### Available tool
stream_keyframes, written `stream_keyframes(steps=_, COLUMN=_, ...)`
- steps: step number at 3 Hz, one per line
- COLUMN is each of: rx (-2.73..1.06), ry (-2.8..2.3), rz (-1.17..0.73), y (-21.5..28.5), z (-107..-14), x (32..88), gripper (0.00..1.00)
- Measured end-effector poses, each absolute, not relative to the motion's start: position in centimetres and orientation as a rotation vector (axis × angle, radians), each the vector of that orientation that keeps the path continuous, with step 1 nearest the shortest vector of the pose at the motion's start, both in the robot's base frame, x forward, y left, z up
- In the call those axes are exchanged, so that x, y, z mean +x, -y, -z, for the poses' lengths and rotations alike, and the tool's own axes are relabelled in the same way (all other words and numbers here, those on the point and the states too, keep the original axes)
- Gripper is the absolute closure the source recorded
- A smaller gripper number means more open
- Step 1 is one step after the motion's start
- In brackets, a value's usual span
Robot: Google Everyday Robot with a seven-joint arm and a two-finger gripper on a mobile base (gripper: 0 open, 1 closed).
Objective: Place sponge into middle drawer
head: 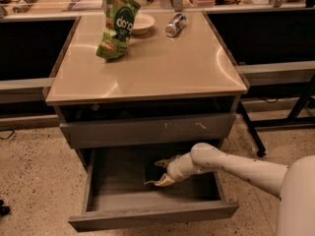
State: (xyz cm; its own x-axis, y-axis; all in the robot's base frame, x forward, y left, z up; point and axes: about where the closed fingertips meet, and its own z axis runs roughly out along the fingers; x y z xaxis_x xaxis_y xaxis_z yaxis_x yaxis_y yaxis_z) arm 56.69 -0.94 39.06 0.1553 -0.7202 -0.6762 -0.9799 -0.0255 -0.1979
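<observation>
Grey middle drawer [147,215] stands pulled out below the drawer front [123,132] that bears pale scratch marks. The gripper [160,173] is inside the open drawer, low over its floor and right of centre. Its two fingers sit above and below the sponge [149,175] and are opening. The sponge shows as a dark block at the fingertips, within the drawer walls; contact with the floor cannot be determined. The white arm [236,166] enters from the right. On the beige worktop [147,68], toward the rear, stand a green snack bag [117,27], a pale bowl [141,22] and a can [175,24] lying on its side.
</observation>
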Motion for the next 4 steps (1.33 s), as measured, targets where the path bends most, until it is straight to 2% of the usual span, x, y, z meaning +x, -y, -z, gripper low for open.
stream_keyframes(steps=3, rx=-1.803, ry=-1.622, rz=-0.526, y=0.93, z=-39.05, x=56.68, gripper=0.12)
stream_keyframes(steps=4, rx=-1.803, ry=-1.622, rz=-0.526, y=0.93, z=-39.05, x=56.68, gripper=0.00)
